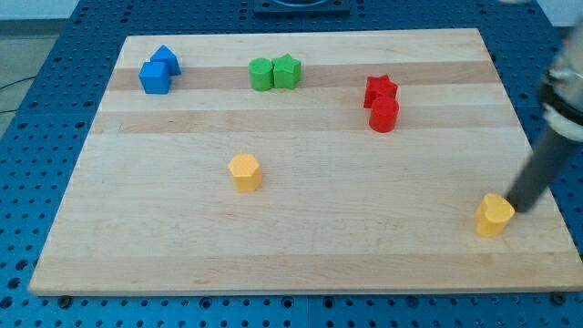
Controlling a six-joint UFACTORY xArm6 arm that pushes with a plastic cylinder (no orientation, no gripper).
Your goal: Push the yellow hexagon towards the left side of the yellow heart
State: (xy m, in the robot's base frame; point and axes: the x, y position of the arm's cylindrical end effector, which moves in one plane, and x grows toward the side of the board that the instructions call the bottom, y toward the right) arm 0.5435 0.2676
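The yellow hexagon (245,171) lies on the wooden board (301,246), left of the middle. The yellow heart (495,215) lies near the board's bottom right corner, far to the right of the hexagon. My tip (517,209) is at the lower end of the dark rod that slants in from the view's right. It stands just right of the yellow heart, touching or nearly touching its upper right side. The tip is far from the hexagon.
Two blue blocks (159,71) sit together at the top left. A green cylinder (261,74) and a green star (287,71) touch at the top middle. A red star (380,90) and a red cylinder (384,115) sit together at the upper right.
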